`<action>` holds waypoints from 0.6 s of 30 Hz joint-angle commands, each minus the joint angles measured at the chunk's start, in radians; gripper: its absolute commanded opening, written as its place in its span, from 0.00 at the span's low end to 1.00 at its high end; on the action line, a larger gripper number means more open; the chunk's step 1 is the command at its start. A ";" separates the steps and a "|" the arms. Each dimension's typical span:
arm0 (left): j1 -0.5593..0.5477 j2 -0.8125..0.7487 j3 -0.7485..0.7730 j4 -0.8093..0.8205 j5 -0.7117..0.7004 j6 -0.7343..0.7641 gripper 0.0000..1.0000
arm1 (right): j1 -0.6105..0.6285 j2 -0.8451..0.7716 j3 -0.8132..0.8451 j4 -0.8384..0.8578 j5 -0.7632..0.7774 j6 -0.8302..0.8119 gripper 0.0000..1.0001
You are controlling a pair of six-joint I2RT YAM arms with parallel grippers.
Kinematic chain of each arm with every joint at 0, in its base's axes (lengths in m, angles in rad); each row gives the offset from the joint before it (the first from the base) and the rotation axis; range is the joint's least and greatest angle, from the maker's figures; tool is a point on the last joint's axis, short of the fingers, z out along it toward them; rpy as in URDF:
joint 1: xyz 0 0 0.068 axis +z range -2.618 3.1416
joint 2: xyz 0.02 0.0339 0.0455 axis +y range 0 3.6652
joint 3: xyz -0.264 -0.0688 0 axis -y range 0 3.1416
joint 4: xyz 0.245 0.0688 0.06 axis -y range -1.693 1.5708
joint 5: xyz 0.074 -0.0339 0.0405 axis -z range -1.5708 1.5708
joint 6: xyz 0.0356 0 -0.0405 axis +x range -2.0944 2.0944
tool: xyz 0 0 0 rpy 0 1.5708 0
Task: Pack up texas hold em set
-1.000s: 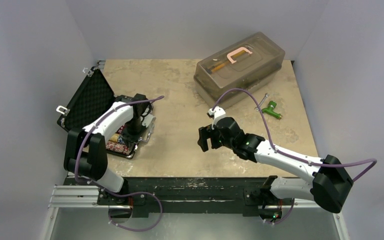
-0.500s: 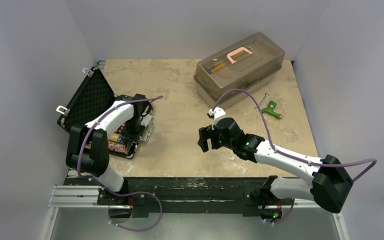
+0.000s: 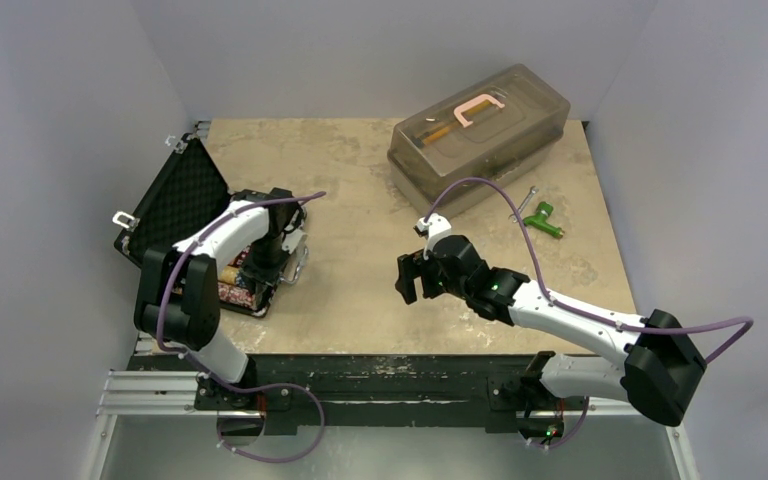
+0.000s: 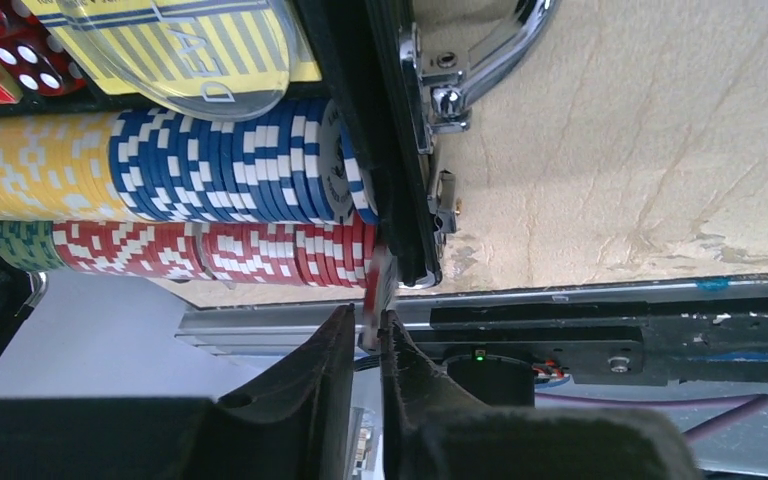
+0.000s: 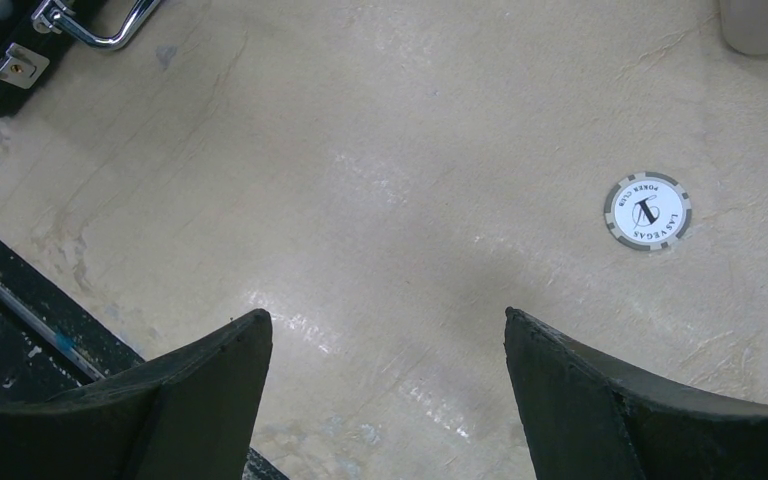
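The black briefcase (image 3: pixel 175 200) lies open at the table's left, with its foam lid up. In the left wrist view its tray holds rows of yellow (image 4: pixel 30 165), blue (image 4: pixel 240 175) and red chips (image 4: pixel 210 252), and a clear dealer disc (image 4: pixel 175 50). My left gripper (image 4: pixel 368 325) is just opening around a red-and-white chip (image 4: pixel 378 290), on edge at the right end of the red row, by the case wall. My right gripper (image 5: pixel 388 325) is open and empty over the bare table at mid-table (image 3: pixel 407 278). A grey-and-white chip (image 5: pixel 646 211) lies flat on the table beyond its right finger.
A translucent grey tub (image 3: pixel 535 110) with a pink clamp (image 3: pixel 478 108) stands at the back right. A green-handled tool (image 3: pixel 543 222) lies to its front right. The case's metal handle (image 4: pixel 490 50) and a latch (image 5: pixel 10 65) stick out toward mid-table.
My left arm's elbow has shifted slightly to the right while its gripper stays at the case's near corner. The right arm has not moved.
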State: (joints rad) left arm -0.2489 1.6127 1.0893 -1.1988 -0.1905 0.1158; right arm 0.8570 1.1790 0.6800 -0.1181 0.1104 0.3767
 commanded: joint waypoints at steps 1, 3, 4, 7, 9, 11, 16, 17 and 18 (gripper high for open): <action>0.009 0.011 0.031 0.011 -0.050 -0.006 0.18 | -0.001 0.007 -0.003 0.041 -0.013 0.005 0.83; 0.008 0.006 0.033 0.012 -0.069 -0.010 0.21 | -0.001 0.010 -0.003 0.044 -0.014 0.006 0.83; 0.008 -0.003 0.035 0.013 -0.078 -0.013 0.23 | -0.001 0.012 -0.003 0.043 -0.015 0.005 0.83; 0.007 -0.041 0.039 0.018 -0.088 -0.019 0.27 | -0.001 0.020 -0.002 0.043 -0.013 0.007 0.83; 0.006 -0.092 0.046 0.028 -0.083 -0.028 0.29 | 0.000 0.024 -0.002 0.042 -0.007 0.007 0.83; 0.001 -0.167 0.066 0.045 -0.080 -0.051 0.30 | -0.001 0.025 -0.002 0.037 0.013 0.010 0.83; -0.049 -0.461 0.088 0.313 -0.088 -0.168 0.34 | -0.001 0.023 -0.013 0.031 0.111 0.030 0.84; -0.049 -0.526 0.066 0.412 -0.073 -0.211 0.38 | -0.001 0.027 -0.011 0.024 0.140 0.036 0.84; -0.048 -0.584 0.036 0.511 -0.060 -0.260 0.45 | -0.001 0.034 -0.007 0.014 0.170 0.044 0.85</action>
State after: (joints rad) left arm -0.2798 1.2522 1.1278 -1.0321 -0.2657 0.0208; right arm 0.8570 1.2045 0.6781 -0.1112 0.1581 0.3893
